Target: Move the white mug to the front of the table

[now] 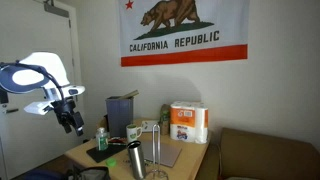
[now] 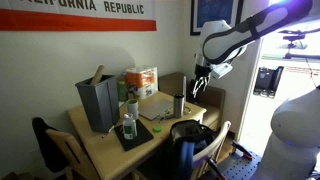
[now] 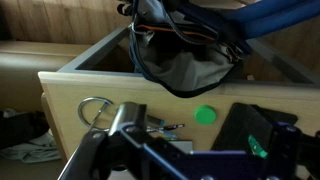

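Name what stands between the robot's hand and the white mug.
The small green bottle stands between the hand and the white mug, as seen in an exterior view.

small white mug [image 1: 134, 132], upright, standing mid-table on the light tan wooden table [image 1: 195, 157]

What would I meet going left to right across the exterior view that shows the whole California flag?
gripper → green bottle → grey bin → paper towel pack → brown couch
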You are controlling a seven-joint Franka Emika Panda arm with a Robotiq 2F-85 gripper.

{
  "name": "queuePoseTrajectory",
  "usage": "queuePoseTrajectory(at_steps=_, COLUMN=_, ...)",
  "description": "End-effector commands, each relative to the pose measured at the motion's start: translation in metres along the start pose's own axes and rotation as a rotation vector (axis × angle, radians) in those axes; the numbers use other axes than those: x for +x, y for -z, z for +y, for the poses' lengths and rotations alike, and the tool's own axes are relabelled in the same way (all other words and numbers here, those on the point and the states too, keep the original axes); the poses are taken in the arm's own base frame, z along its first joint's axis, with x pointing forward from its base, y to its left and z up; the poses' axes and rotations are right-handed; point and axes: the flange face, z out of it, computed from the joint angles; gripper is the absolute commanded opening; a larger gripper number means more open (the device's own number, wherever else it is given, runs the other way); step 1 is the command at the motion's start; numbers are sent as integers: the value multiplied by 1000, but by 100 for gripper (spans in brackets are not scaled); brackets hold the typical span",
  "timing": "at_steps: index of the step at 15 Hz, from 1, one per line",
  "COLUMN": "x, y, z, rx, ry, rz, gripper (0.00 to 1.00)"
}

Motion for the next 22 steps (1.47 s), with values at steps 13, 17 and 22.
queuePoseTrajectory(at_steps=13, x=114, y=-5, z=-32, rx=-115, ry=-117, rz=143, gripper=100)
queuePoseTrajectory(at_steps=17, x=183, y=-31, z=-45, rx=-129, ry=-154, rz=181, gripper=100)
queuePoseTrajectory(at_steps=22, x=271, y=-66, z=-64, rx=-62, ry=-226, rz=210, gripper=100)
